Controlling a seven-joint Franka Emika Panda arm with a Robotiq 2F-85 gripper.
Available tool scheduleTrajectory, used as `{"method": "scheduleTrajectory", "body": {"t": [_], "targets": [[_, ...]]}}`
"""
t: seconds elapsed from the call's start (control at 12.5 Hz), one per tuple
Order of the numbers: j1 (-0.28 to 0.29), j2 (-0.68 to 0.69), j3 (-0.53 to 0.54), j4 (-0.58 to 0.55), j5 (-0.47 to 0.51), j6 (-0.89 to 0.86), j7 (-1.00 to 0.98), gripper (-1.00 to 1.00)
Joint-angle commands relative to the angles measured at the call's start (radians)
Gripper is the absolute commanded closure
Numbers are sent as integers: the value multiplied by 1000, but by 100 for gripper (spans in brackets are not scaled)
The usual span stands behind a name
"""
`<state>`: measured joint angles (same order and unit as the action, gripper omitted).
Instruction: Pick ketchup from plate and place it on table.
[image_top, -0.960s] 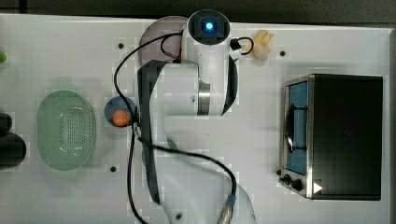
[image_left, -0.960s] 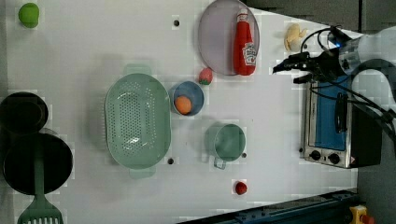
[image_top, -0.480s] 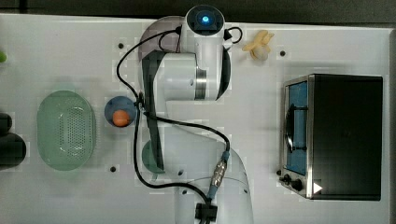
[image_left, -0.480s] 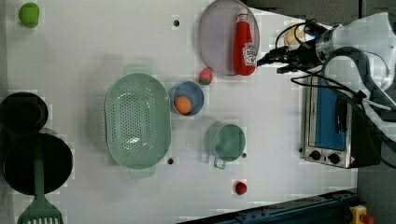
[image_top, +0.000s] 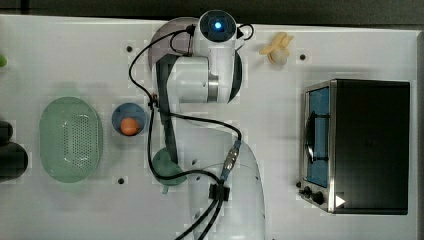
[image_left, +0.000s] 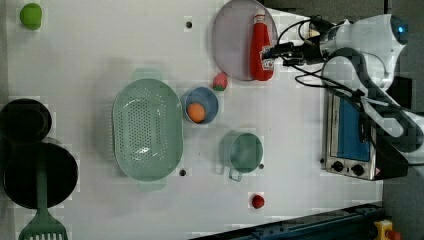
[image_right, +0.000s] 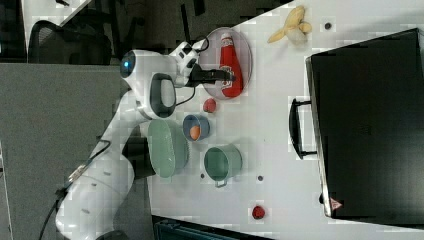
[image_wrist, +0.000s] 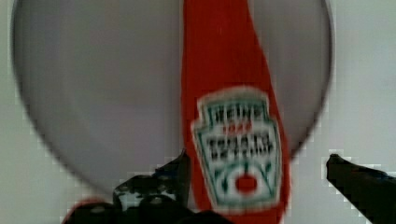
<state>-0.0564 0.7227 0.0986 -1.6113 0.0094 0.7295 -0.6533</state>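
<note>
The ketchup bottle (image_left: 261, 47) lies flat on the plate (image_left: 232, 42), on the white desk (image_left: 300, 150). The pincer (image_left: 274, 53) stands wide open, fingers either side of the bottle's lower end, gripping nothing

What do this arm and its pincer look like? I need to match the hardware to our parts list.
The arm has glossy white rounded shells with dark grey joint bands and a glowing blue light on top. Black cables loop along it, joined by a metal connector. The pincer is black with slim dark fingers.
</note>
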Motion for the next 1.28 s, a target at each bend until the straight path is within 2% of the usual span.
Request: {"method": "scheduleTrajectory", "body": {"t": [0.08, 0.48, 0.56, 0.8, 1.04, 1.28], "targets": [[18, 54, 11, 48, -25, 74, -55, -100], [19, 116, 5, 55, -40, 169, -55, -100], [19, 118, 7, 57, -40, 177, -55, -92], [18, 111, 8, 66, -40, 175, -54, -20], [17, 85, 9, 66, -37, 167, -52, -17], [7, 1, 9, 63, -9, 153, -12, -17]]}}
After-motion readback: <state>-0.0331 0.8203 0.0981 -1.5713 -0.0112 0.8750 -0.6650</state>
